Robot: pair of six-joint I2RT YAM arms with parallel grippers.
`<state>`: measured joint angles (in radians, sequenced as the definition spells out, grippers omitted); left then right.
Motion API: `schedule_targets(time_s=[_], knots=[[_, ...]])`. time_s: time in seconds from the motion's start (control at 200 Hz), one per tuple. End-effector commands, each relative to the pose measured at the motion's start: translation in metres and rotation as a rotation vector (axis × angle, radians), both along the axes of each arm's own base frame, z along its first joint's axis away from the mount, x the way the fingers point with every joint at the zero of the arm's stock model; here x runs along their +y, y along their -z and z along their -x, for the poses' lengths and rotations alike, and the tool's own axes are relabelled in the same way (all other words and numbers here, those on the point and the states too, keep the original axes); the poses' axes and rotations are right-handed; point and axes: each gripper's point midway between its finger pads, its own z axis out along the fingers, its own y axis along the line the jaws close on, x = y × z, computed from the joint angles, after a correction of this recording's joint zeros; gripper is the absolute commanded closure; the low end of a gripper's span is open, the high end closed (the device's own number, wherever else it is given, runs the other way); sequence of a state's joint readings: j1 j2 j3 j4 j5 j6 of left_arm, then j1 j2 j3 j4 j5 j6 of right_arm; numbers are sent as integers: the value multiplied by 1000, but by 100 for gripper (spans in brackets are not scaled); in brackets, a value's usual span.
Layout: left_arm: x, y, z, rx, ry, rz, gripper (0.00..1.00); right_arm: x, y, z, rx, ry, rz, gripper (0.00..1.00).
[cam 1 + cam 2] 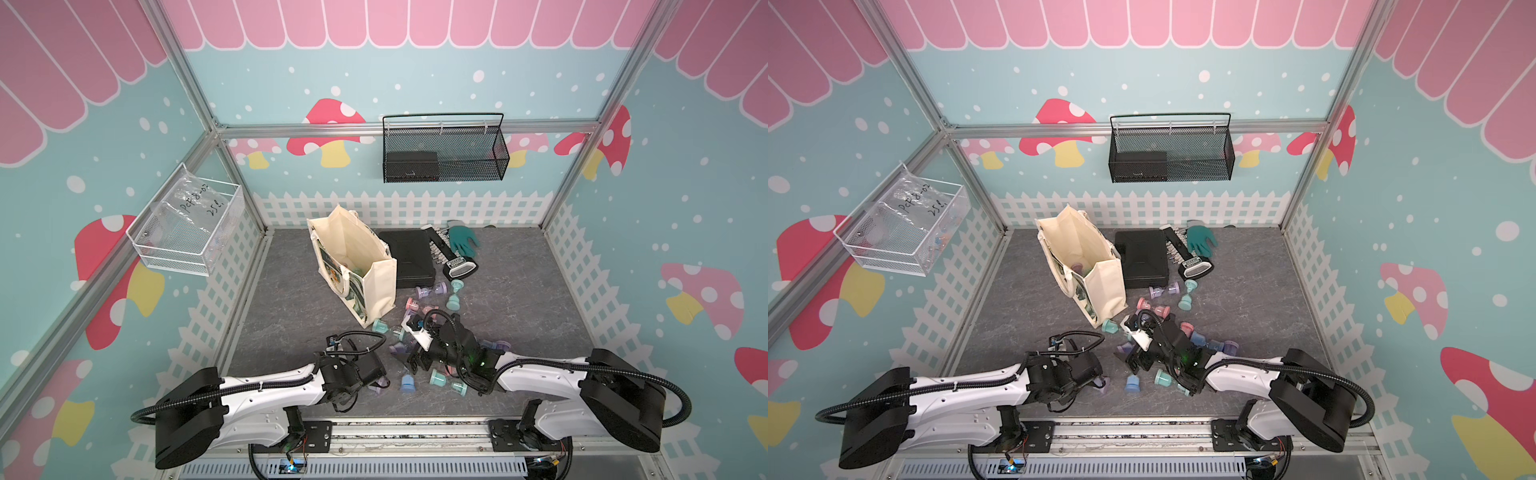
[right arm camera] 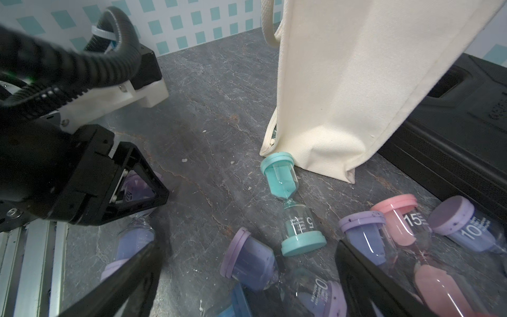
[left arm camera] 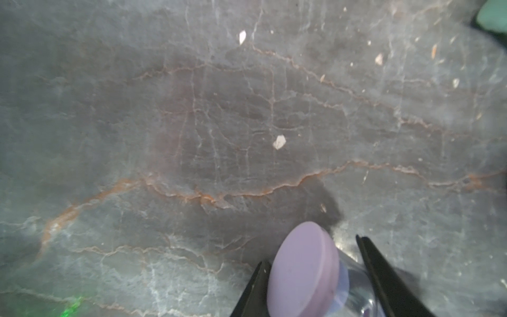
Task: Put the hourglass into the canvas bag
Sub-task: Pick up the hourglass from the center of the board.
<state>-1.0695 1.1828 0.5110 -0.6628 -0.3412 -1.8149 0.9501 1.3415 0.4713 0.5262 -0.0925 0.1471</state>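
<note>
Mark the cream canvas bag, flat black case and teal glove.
Cream canvas bag [image 1: 380, 291]: in a top view, plain end panel.
Flat black case [image 1: 413, 257]: in a top view, lid.
Teal glove [image 1: 463, 241]: in a top view, palm.

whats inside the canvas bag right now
Through the open top of the canvas bag, pastel hourglasses lie at the bottom, purple and teal ends showing. Its near wall hides the rest, so their number is unclear.
</note>
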Motion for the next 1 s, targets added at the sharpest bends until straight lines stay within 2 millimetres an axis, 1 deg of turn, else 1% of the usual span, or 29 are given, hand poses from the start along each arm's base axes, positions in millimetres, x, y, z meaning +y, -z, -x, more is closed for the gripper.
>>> schedule_targets(time_s=[0.0, 0.21, 0.63, 0.81, 0.996], knots=[[6, 1, -5, -20, -9, -25, 54, -1, -6, -1, -23, 10, -5, 0], [11, -9, -12, -45, -1, -35, 57, -1, -10, -3, -22, 22, -14, 1], [25, -38, -25, -122, 33, -70, 57, -4, -37, -12, -44, 81, -64, 1], [33, -57, -33, -183, 48, -83, 57, -3, -50, -14, -53, 93, -95, 0], [43, -88, -45, -241, 78, -122, 58, 5, -75, -17, -74, 79, -141, 0]])
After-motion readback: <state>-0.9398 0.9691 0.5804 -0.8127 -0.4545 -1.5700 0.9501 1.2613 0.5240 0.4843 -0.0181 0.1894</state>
